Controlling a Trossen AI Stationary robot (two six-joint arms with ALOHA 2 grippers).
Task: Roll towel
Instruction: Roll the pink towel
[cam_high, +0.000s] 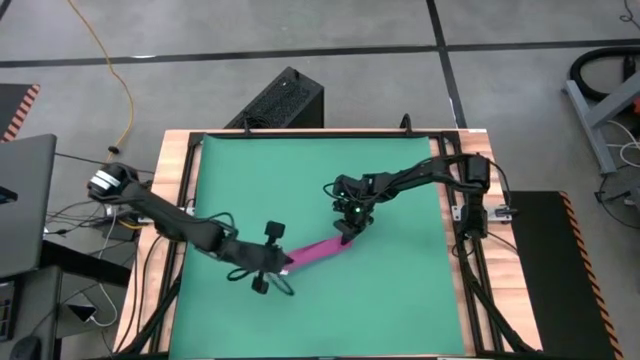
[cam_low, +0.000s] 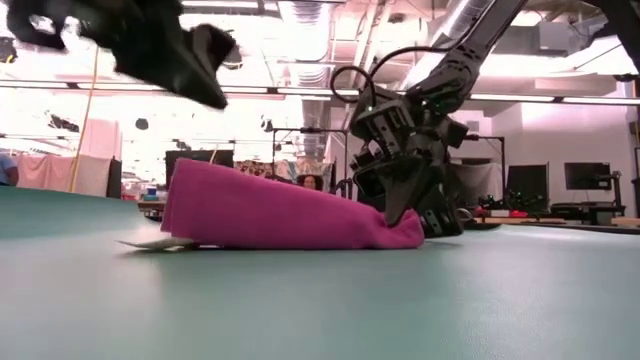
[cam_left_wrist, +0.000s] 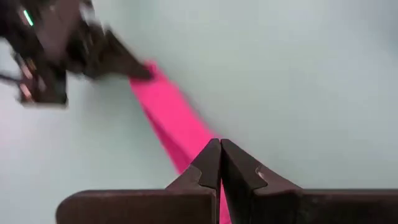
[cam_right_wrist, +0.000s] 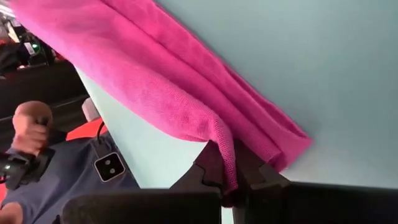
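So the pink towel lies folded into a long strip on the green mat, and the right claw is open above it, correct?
Not quite. The right claw is shut on the towel, pinching one end, as the right wrist view shows. The towel does lie in a long strip on the green mat.

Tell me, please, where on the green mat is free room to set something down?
The green mat is bare behind both arms and along its front edge. It is crowded mid-mat, where the towel lies stretched between the left pincer and the right pincer.
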